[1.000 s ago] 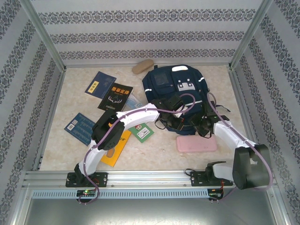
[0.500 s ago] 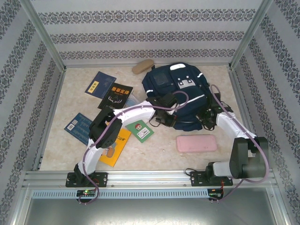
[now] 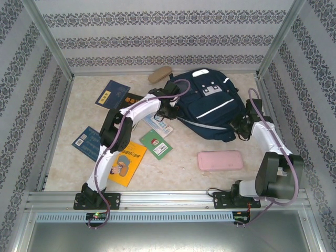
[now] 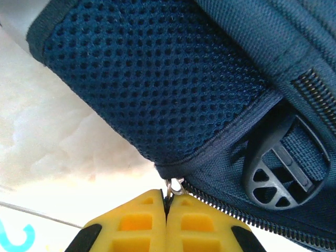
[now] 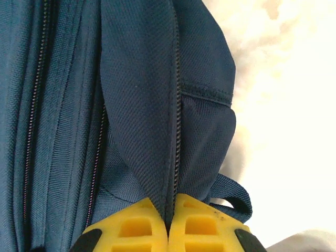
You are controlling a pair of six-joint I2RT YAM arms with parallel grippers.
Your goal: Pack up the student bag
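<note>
The student bag [image 3: 210,102], a large navy backpack with a thin white stripe, lies at the back right of the table. My left gripper [image 3: 169,107] is at its left side. In the left wrist view the yellow fingers [image 4: 142,220] are shut on a small metal zipper pull [image 4: 174,185], just below the mesh side pocket [image 4: 157,79]. My right gripper [image 3: 238,126] is at the bag's near right corner. There its fingers [image 5: 197,226] are pinched shut on a fold of the bag's fabric along a zipper seam [image 5: 175,157], beside a strap loop [image 5: 236,197].
A flat pink case [image 3: 220,160] lies in front of the bag. Several books lie on the left: a blue one [image 3: 112,94], another blue one [image 3: 89,143], a yellow one [image 3: 127,163] and a green one [image 3: 158,144]. A tan case [image 3: 160,74] lies by the back wall.
The right gripper has closed on the bag's edge and moved right. The left arm has swung back and left with the zipper pull. The bag has turned and shifted a little.
</note>
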